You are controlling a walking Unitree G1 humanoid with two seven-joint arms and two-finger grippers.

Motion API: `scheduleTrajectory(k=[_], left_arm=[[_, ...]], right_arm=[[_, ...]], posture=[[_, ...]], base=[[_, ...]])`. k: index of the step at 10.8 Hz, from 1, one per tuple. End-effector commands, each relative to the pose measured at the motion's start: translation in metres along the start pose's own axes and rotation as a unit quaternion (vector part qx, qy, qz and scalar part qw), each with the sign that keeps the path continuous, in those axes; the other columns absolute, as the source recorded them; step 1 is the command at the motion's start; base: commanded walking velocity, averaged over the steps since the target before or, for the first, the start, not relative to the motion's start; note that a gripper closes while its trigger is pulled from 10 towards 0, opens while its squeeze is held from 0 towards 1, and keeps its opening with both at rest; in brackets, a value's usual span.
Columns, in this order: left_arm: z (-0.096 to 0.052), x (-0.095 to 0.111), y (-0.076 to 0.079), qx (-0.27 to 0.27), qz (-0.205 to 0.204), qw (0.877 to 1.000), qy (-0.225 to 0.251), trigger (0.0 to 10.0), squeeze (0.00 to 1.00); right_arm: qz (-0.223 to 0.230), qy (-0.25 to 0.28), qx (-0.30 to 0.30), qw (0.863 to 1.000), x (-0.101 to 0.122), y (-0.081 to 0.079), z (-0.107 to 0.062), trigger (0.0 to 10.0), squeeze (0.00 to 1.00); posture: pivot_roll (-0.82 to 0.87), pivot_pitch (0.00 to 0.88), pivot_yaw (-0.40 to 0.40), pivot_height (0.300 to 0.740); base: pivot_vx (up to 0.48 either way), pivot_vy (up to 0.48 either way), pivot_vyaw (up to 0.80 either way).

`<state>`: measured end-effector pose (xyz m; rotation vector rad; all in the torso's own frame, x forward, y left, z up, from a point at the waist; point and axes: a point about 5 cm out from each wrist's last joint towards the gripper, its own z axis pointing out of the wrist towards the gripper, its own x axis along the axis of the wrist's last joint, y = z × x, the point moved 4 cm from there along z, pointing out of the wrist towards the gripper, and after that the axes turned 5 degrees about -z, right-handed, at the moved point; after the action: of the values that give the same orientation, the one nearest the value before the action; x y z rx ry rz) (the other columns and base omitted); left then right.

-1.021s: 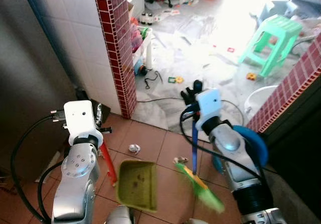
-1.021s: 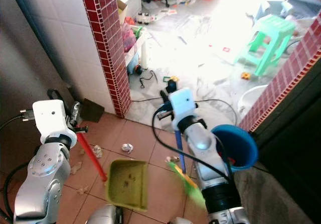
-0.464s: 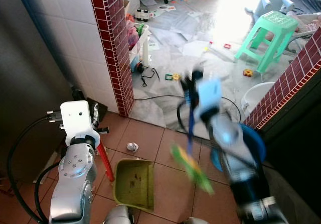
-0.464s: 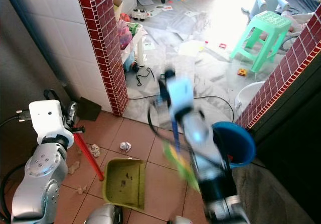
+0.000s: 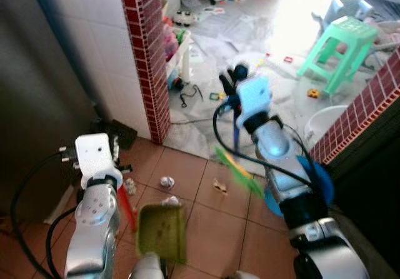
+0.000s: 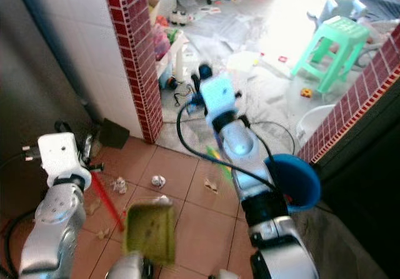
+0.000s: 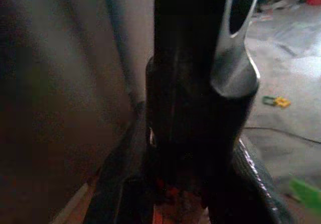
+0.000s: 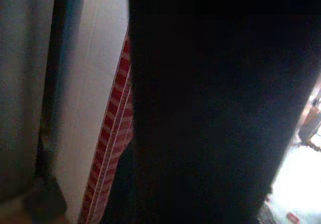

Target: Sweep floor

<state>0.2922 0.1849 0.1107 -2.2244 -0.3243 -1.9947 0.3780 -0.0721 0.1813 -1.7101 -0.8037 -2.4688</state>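
Green dustpan (image 5: 162,232) is clamped by our left gripper (image 5: 119,166); our right gripper (image 5: 236,82) grips the broom (image 5: 239,166). Mid-sweep: next we should brush the paper scraps (image 5: 167,182) into the pan.

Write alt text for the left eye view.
The robot's right gripper holds a blue-handled green broom raised over the terracotta floor, while the left gripper holds a green dustpan by its red handle. Paper scraps lie beyond the dustpan near a red-tiled pillar.
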Motion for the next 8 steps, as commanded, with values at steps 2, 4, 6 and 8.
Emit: scheduleTrajectory(k=[2,4,6,8], left_arm=[[0.006,0.009,0.003,0.013,0.012,0.999,0.037,10.0,0.00],[0.010,0.003,0.001,0.018,-0.008,0.999,0.032,10.0,0.00],[0.019,0.003,0.005,0.018,-0.017,0.999,0.037,10.0,0.00],[0.021,0.003,0.010,0.019,-0.014,0.999,0.042,10.0,0.00]], right_arm=[[0.007,-0.002,0.014,1.000,-0.010,-0.018,0.001,10.0,0.00],[0.061,-0.019,0.021,0.998,-0.022,-0.036,-0.003,10.0,0.00],[0.108,-0.013,0.038,0.993,-0.020,-0.043,-0.005,10.0,0.00],[0.142,-0.006,0.069,0.987,-0.013,-0.033,-0.006,10.0,0.00]], posture=[[0.02,0.074,-0.034,0.740],[0.03,0.077,-0.035,0.740],[0.01,0.073,-0.035,0.740],[-0.01,0.065,-0.035,0.740]], base=[[0.000,0.000,0.00],[0.000,0.000,0.00],[0.000,0.000,0.00],[0.000,0.000,0.00]])
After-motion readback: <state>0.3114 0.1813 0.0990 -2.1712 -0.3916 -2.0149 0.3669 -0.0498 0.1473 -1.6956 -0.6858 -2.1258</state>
